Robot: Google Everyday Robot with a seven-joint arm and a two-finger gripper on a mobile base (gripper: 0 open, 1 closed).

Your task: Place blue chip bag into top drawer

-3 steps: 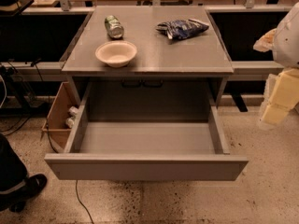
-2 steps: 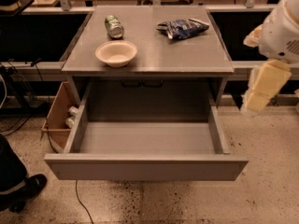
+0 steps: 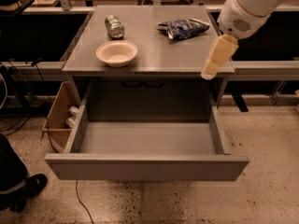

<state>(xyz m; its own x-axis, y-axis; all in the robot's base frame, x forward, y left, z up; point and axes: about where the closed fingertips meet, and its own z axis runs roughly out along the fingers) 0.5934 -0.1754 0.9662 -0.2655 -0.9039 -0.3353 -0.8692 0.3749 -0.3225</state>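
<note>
Chip bag far right on table: likely light, soft, slippery foil; best pinched at a raised crease. Gripper over table's right edge, open or closed unclear.

No lettering can be read on the blue chip bag or can; the gripper is seen over the table's right edge.

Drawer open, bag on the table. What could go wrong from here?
1. The blue chip bag lies crumpled and low on the table; the gripper, by the table's right edge, might get a weak hold and drop it.
2. The top drawer is pulled out below the table; an early release could leave the bag on the floor.
</note>
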